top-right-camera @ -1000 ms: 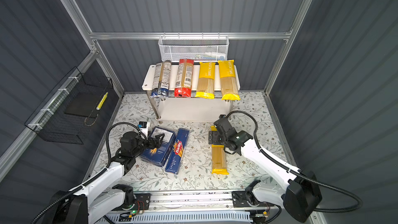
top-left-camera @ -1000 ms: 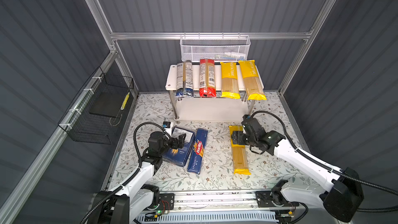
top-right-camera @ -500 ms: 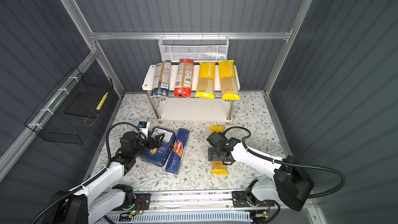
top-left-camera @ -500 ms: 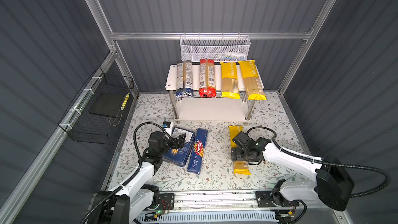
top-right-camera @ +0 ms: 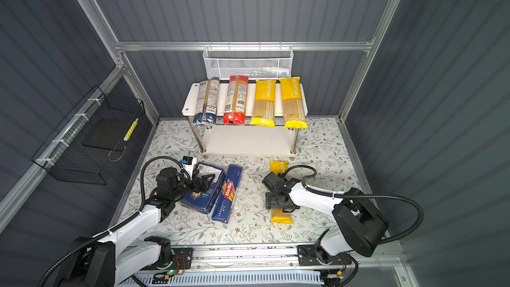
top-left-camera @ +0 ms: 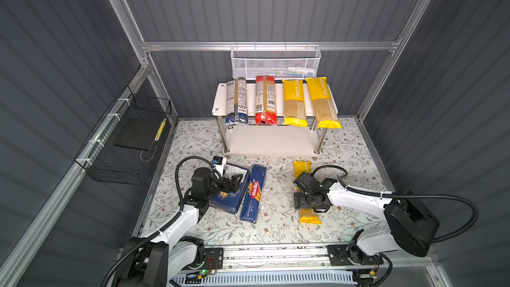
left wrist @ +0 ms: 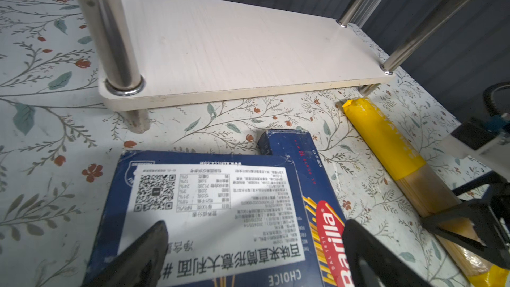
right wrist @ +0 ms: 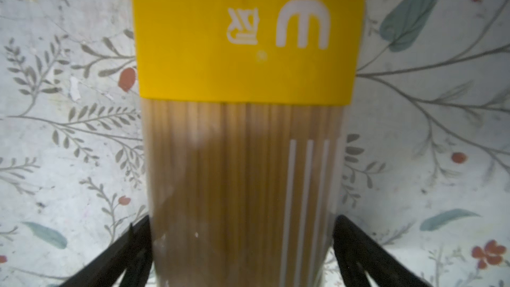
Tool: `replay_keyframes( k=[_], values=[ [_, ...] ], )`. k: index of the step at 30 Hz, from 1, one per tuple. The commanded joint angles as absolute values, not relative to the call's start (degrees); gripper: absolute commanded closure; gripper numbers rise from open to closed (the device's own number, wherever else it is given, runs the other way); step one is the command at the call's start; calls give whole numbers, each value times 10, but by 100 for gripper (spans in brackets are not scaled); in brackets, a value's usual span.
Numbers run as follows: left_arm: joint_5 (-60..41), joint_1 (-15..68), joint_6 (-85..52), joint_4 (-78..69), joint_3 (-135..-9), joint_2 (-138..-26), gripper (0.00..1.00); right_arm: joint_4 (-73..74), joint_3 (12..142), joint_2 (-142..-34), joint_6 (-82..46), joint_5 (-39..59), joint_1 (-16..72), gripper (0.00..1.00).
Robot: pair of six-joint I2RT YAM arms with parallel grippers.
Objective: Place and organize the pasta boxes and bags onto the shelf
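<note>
The shelf (top-left-camera: 271,139) stands at the back; on its top board lie a dark blue-black bag (top-left-camera: 236,100), a red-ended bag (top-left-camera: 265,99) and two yellow bags (top-left-camera: 294,102) (top-left-camera: 321,102). Its lower board (left wrist: 234,45) is bare. A third yellow bag (top-left-camera: 301,165) (right wrist: 242,51) lies on the floor. My right gripper (top-left-camera: 307,205) (right wrist: 241,220) is open, one finger at each side of that bag's clear middle. The wide pasta box (top-left-camera: 230,200) (left wrist: 209,205) and the slim SPAGHETTI box (top-left-camera: 253,193) (left wrist: 292,144) lie side by side. My left gripper (top-left-camera: 234,183) (left wrist: 255,225) hovers open over the wide box.
A white mesh basket (top-left-camera: 276,62) hangs on the back wall above the shelf. A black wire basket (top-left-camera: 129,144) hangs on the left wall. Grey walls close in three sides, and a metal rail (top-left-camera: 276,252) runs along the front of the floral mat.
My right gripper has slid from the floor bag's far yellow end toward its middle and come down around it, jaws widening slightly. The left arm has moved only slightly.
</note>
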State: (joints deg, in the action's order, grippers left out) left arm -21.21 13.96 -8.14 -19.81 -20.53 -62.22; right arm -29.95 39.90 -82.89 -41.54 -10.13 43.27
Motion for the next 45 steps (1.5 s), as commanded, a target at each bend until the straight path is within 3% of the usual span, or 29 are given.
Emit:
replay_keyframes(
  k=[1, 9, 20, 45],
  values=[
    [-272, 146, -90, -220, -228, -625, 1, -280, 388, -839, -408, -107, 430, 1],
    [-260, 211, -107, -218, -242, -623, 1, -243, 364, -845, -406, -91, 412, 1],
    [-225, 282, -89, -248, -228, -674, 1, -249, 359, -844, -417, -119, 410, 19],
    [-215, 292, -65, -232, -250, -707, 1, -195, 316, -752, -440, -146, 417, 62]
  ],
)
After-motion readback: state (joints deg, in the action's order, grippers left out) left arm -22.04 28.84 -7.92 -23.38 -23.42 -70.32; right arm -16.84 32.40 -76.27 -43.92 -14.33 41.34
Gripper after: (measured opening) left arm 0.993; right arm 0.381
